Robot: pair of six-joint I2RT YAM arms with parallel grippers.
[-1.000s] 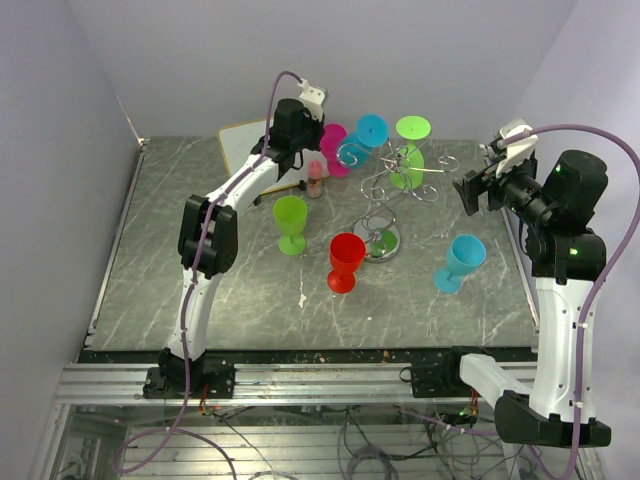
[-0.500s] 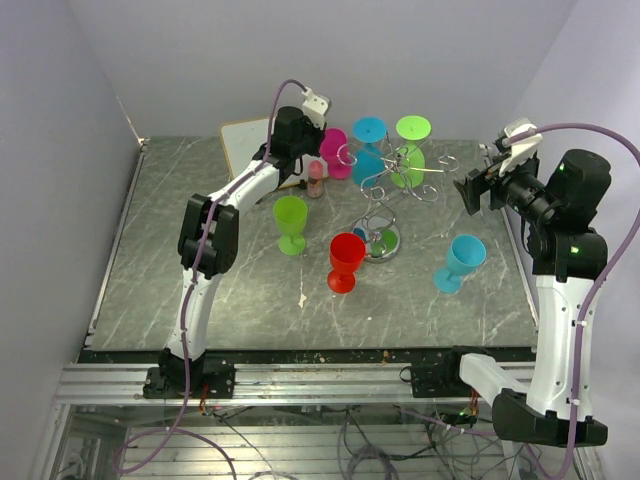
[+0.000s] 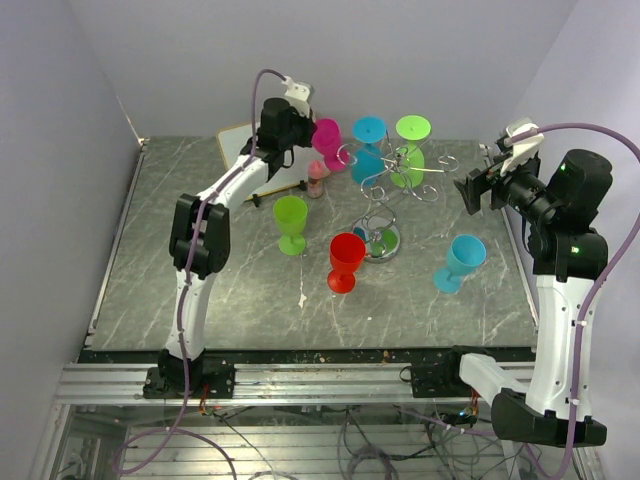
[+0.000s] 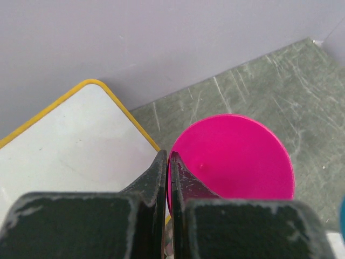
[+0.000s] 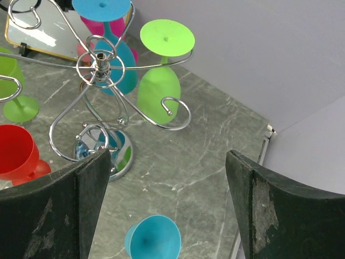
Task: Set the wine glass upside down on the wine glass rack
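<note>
My left gripper (image 3: 303,128) is shut on the rim of the bowl of an upright magenta wine glass (image 3: 328,142), held up at the back just left of the rack. In the left wrist view the fingers (image 4: 159,171) pinch the edge of the magenta bowl (image 4: 232,156). The silver wire rack (image 3: 395,178) stands on a round shiny base (image 3: 383,241). A blue glass (image 3: 369,150) and a green glass (image 3: 410,152) hang upside down on it. My right gripper (image 3: 470,190) is open and empty, raised to the right of the rack (image 5: 99,65).
A green glass (image 3: 291,222), a red glass (image 3: 346,260) and a teal glass (image 3: 460,262) stand on the table around the rack's base. A white board with a yellow edge (image 3: 240,145) leans at the back. A small pinkish bottle (image 3: 316,180) stands near it.
My left arm has moved a little left and up with the magenta glass, away from the rack's arms. The right arm has not moved.
</note>
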